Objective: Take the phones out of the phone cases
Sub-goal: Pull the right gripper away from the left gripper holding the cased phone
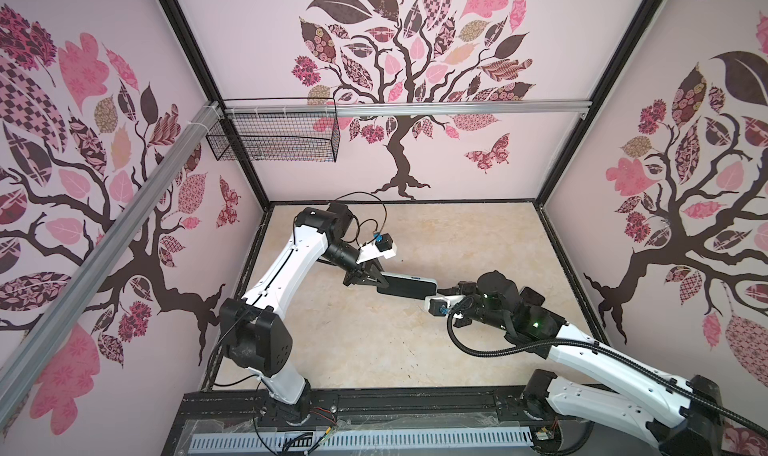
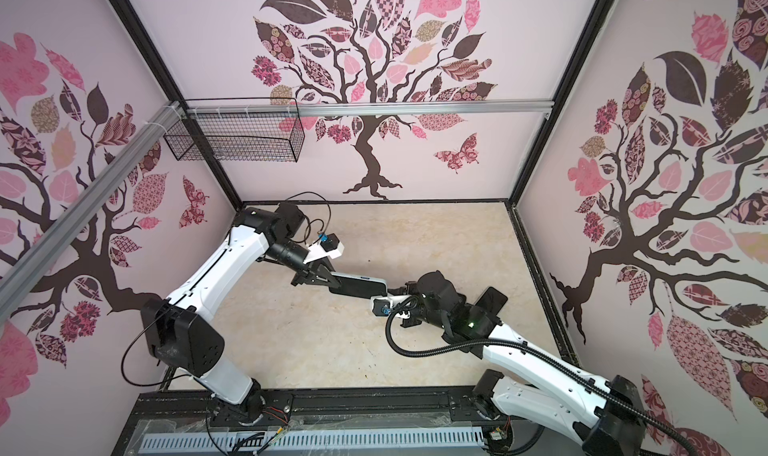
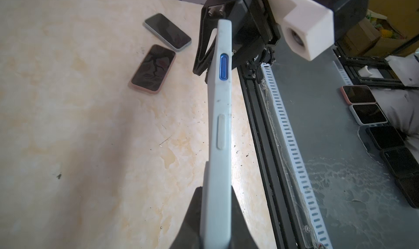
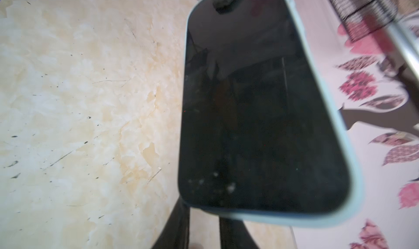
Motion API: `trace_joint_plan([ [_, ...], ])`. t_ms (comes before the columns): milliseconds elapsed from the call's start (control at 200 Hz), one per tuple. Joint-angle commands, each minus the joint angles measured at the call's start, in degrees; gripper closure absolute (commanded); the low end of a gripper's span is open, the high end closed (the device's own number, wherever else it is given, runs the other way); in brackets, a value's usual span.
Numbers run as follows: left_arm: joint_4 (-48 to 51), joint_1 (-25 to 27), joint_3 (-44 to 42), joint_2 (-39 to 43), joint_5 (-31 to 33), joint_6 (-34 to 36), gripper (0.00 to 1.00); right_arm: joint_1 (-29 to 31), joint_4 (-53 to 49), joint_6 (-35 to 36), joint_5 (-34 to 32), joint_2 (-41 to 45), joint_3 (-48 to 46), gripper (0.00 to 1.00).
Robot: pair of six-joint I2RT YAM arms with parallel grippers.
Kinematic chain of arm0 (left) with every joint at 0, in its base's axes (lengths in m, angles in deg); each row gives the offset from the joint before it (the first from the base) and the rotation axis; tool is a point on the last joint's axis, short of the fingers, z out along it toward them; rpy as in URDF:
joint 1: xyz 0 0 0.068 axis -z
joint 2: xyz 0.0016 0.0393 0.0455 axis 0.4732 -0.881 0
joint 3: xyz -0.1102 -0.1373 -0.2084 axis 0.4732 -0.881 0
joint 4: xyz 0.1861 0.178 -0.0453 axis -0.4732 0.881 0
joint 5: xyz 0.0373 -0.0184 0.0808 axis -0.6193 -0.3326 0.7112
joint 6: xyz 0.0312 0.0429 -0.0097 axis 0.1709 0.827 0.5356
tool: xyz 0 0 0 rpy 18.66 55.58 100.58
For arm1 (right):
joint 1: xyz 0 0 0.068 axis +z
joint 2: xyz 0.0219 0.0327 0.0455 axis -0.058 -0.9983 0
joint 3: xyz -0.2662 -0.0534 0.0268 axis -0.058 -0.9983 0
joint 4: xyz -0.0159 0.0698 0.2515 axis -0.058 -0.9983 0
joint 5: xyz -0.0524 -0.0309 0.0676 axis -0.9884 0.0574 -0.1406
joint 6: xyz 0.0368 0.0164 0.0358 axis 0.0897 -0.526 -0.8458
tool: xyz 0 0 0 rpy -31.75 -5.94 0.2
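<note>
A phone [image 1: 409, 285] [image 2: 359, 287] with a dark screen [image 4: 249, 111] sits in a pale blue phone case [image 3: 221, 134] [image 4: 353, 168] and is held in the air above the marbled table [image 1: 374, 350]. My left gripper [image 1: 384, 282] [image 2: 338, 281] [image 3: 215, 188] is shut on one end of the case, a finger on each flat face. The case's side edge shows a blue button [image 3: 224, 66]. At the other end my right gripper [image 1: 440, 292] [image 2: 390, 289] [image 4: 204, 213] stands open, with bare table showing between its fingers.
Two more cased phones lie on the table, one pale blue [image 3: 168, 31] and one pink [image 3: 153, 68]. A dark phone [image 1: 532, 298] lies behind the right arm. Several phones [image 3: 360, 95] sit beyond the black front rail [image 1: 415, 404]. A wire basket [image 1: 274, 138] hangs at the back left.
</note>
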Motion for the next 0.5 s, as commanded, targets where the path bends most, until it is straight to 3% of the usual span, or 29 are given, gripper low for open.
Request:
trace_joint_plan([
  [0,-8.4,-3.5,-3.3,6.3,-11.1,-2.9,1.0,1.0,2.9,-4.3,0.9,4.2,-0.5,0.63],
  [155,-19.9,-8.4,-9.4,12.9,-18.2,-9.6,1.0,-1.5,6.3,-16.0,-0.3,6.9,-3.8,0.57],
  [345,-40.0,-10.9,-18.8,19.7,-24.4,-24.3,1.0,-9.9,24.8,-38.7,17.8,9.3,-8.9,0.58],
  [495,-40.8,-10.9,-20.8,21.3,-29.7,-23.9,1.0,-9.9,41.9,-46.2,24.6,7.7,-12.1,0.57],
])
